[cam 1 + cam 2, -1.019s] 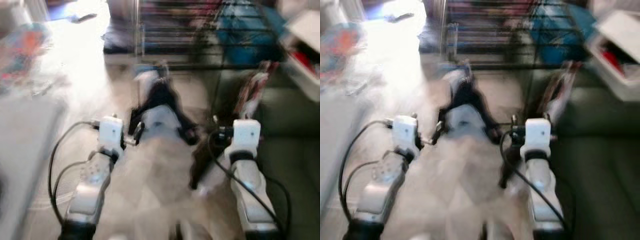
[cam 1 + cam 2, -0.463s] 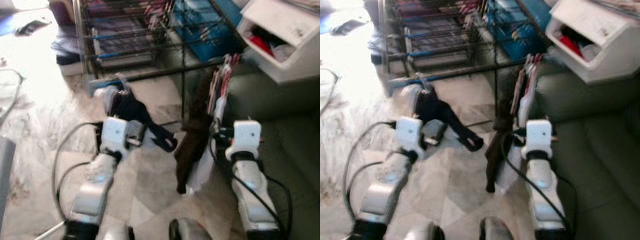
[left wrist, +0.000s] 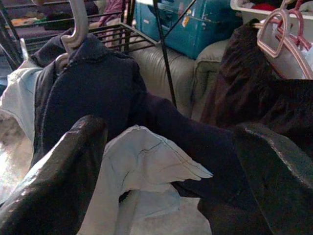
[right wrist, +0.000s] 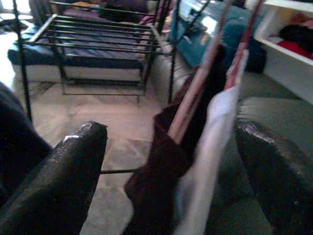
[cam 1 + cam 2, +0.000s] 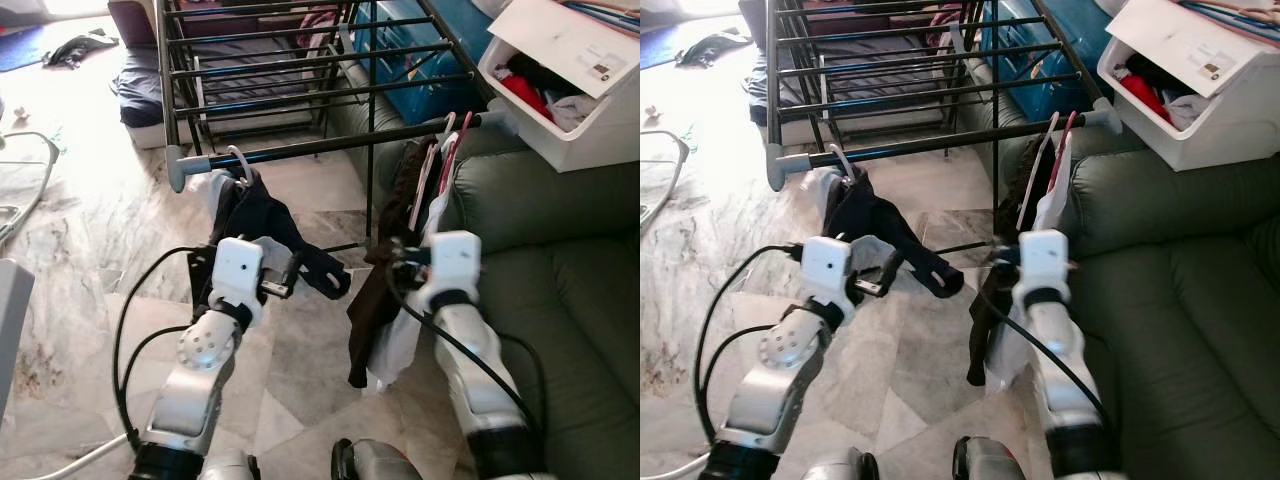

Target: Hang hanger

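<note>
The right gripper [image 4: 168,147] is being brought closer to the pink hangers [image 5: 440,150] on the drying rack's front rail [image 5: 330,145]; the left gripper [image 3: 166,161] is being moved toward the dark garment [image 5: 260,215] there.

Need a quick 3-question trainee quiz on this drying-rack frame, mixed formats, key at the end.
1. True or false: the dark garment on the white hanger already hangs from the front rail of the drying rack.
2. Multiple choice: the pink hangers sit on the rail nearest which thing? A) green sofa B) blue mat C) grey cable
3. Fill in: seen from each wrist camera, the left gripper and right gripper are both ____.

Key: 1 true. 2 A. 3 open; the left faces the dark garment, the right faces the clothes on the pink hangers.
</note>
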Motion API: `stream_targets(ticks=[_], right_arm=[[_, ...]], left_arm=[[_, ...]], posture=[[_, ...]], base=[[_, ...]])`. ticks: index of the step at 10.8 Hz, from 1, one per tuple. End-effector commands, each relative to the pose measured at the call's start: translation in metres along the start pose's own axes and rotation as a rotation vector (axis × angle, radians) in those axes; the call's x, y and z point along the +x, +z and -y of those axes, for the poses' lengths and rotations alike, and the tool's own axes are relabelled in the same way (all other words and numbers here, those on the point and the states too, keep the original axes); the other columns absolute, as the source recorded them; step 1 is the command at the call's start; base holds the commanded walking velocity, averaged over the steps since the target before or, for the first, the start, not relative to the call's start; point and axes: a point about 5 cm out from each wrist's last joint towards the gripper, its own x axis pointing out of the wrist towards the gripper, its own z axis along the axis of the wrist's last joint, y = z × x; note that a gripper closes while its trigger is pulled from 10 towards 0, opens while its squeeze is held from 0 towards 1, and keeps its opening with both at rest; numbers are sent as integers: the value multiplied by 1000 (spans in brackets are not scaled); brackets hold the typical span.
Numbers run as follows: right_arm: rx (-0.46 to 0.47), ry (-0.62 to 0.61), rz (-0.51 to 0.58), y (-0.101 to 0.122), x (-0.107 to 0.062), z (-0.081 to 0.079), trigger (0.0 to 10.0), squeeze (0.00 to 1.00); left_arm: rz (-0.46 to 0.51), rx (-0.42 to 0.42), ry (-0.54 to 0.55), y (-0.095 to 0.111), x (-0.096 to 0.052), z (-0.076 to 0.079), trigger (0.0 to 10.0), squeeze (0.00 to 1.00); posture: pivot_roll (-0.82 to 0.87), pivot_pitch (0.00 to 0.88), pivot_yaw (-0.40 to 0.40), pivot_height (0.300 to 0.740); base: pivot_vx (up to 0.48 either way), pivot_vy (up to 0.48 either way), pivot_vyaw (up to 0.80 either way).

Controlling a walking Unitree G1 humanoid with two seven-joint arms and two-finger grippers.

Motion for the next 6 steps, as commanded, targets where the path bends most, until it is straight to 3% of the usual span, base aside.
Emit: stream_targets(ticks=[1,6], right_arm=[[-14,24,-12,-3,3,-3,10000,0],[-50,-20,-91,-6,40,-1,10000,0]], left_arm=[[-4,10,3,1,-3,0,10000,0],[-34,27,-9,-2,-8,0,10000,0]], posture=[[-51,121,-17,740],[-25,152,-12,740]], base=[[0,0,0],[0,0,0]])
